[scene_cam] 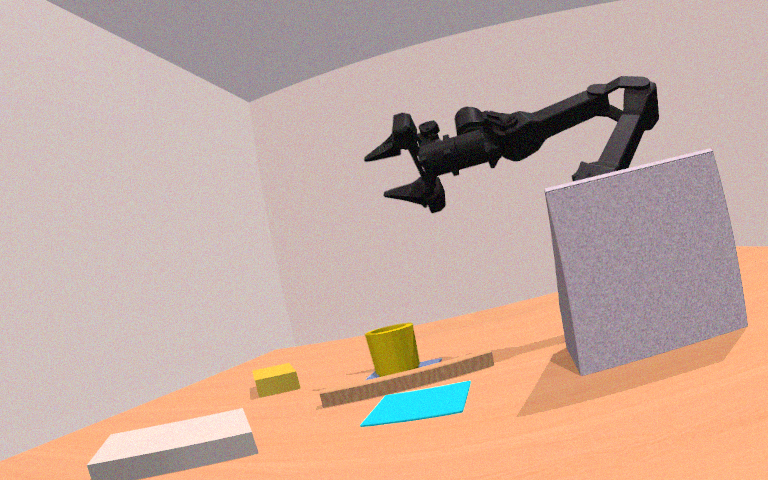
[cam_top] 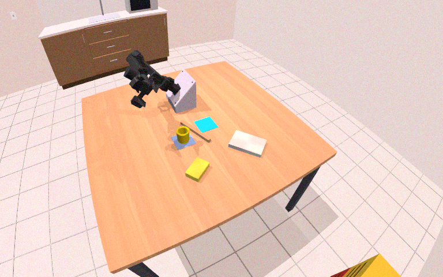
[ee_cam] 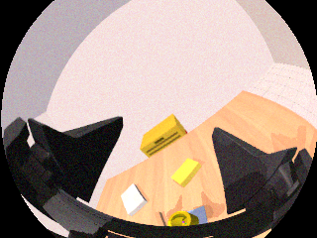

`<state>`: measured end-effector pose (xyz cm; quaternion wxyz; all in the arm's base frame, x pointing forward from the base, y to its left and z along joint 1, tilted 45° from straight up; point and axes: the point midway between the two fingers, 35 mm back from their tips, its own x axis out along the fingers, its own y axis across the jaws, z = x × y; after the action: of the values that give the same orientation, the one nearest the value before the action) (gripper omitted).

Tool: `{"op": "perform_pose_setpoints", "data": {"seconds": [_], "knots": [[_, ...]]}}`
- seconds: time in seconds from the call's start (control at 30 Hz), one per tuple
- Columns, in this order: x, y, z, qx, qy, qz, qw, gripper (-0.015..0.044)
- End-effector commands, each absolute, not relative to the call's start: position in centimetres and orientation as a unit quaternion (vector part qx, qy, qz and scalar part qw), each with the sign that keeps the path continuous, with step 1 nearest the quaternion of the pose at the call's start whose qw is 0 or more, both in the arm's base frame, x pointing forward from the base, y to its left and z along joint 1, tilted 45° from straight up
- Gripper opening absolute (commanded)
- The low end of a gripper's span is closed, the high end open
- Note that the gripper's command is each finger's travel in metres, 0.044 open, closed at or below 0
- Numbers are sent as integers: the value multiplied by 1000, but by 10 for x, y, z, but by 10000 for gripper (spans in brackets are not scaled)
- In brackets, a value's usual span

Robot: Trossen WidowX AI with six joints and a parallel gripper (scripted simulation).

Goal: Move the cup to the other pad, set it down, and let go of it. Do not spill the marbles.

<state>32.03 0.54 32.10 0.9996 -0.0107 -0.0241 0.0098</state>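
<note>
Table: I see it carrying everything here.
Wedge: grey, standing in front of my arm's base.
Arm: I have it raised high, well apart from the cup.
Gripper: jaws wide, nothing between them.
Slab: white, lying flat.
Block: yellow, near the cup.
Cyan pad: bare, beyond the stick.
Cup: upright on the blue pad; I cannot see marbles.

A low wooden strip lay on the table between the cup and the cyan pad, barring a level slide across. Air above both was open; the grey wedge stood well aside.
</note>
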Motion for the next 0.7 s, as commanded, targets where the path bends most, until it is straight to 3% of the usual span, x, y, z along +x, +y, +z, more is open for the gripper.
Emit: {"op": "perform_pose_setpoints", "data": {"seconds": [0.0, 0.27, 0.43, 0.67], "knots": [[322, 5, 318, -14, -17, 8, 1000, 374], [362, 1, 199, -191, 297, -31, 935, 167], [353, -4, 133, -347, 483, -7, 804, 167], [327, -14, 85, -548, 652, 81, 518, 167]]}}
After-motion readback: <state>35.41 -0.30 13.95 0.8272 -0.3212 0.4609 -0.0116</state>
